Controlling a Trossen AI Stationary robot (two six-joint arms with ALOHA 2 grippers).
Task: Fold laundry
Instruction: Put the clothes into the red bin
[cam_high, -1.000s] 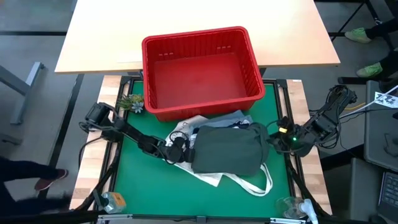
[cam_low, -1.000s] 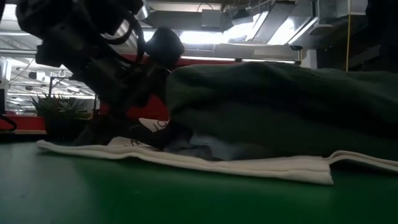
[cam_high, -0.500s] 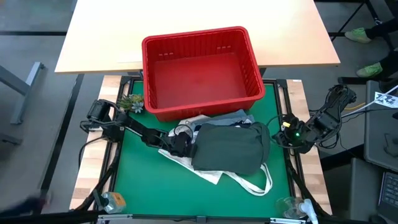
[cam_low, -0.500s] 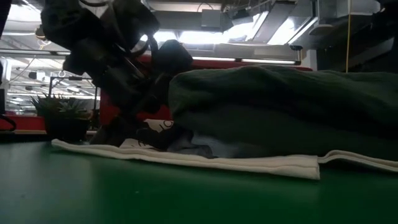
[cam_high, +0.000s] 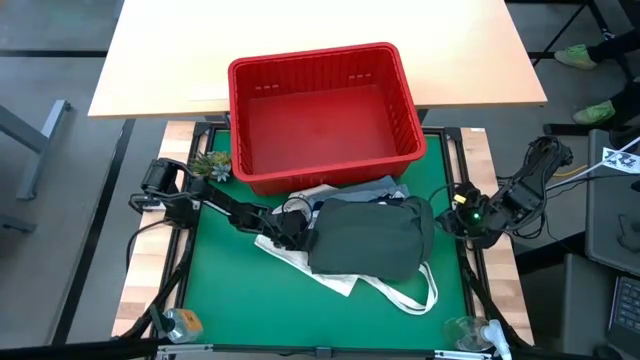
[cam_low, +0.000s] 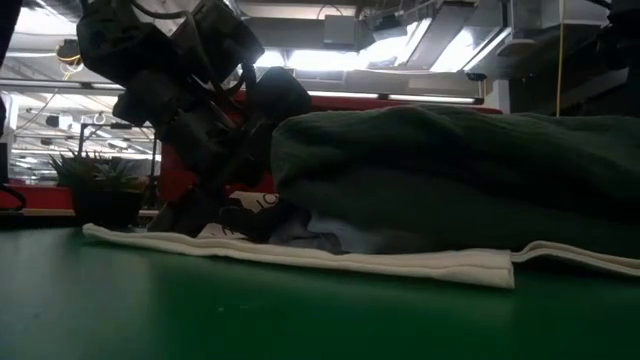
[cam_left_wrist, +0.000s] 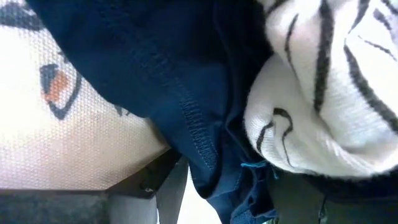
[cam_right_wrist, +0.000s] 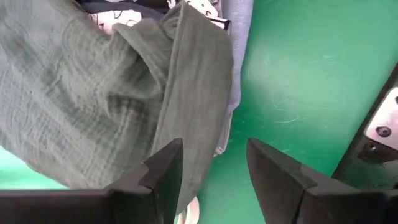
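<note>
**LEFT CLAW BURIED IN PILE EDGE; RIGHT CLAW RELEASED BESIDE IT**

Left gripper (cam_high: 290, 228): set low on the green mat (cam_high: 240, 310), in front of the red basket's (cam_high: 320, 110) near-left corner, pressed against the left edge of the laundry pile. In the left wrist view, lens filled by navy blue garment (cam_left_wrist: 155, 62) with a stitched hem, white leaf-print garment (cam_left_wrist: 323, 81) just beside it, printed cream tote bag (cam_left_wrist: 56, 124) underneath. Grip state: cannot tell; cloth too close to judge.

Right gripper (cam_high: 442, 222): in front of the basket's near-right corner, at the right edge of the pile. Released: fingers (cam_right_wrist: 165, 168) apart, nothing between them, bare mat and the fold of the dark olive garment (cam_right_wrist: 93, 106) showing past them. No contact with the cloth visible.

Laundry: one heap touching the basket's near wall. Dark olive garment on top, roughly rectangular, covering most of the heap. Light blue denim (cam_high: 385, 188) exposed along the strip nearest the basket. Tote bag flat beneath, its edge and long handles (cam_high: 420, 295) trailing out away from the basket.

Clearance: open mat on the far side of the pile from the basket, and in a strip to each side. Basket interior unoccupied. Small plant (cam_high: 212, 165) at the basket's left wall, near the left arm.
</note>
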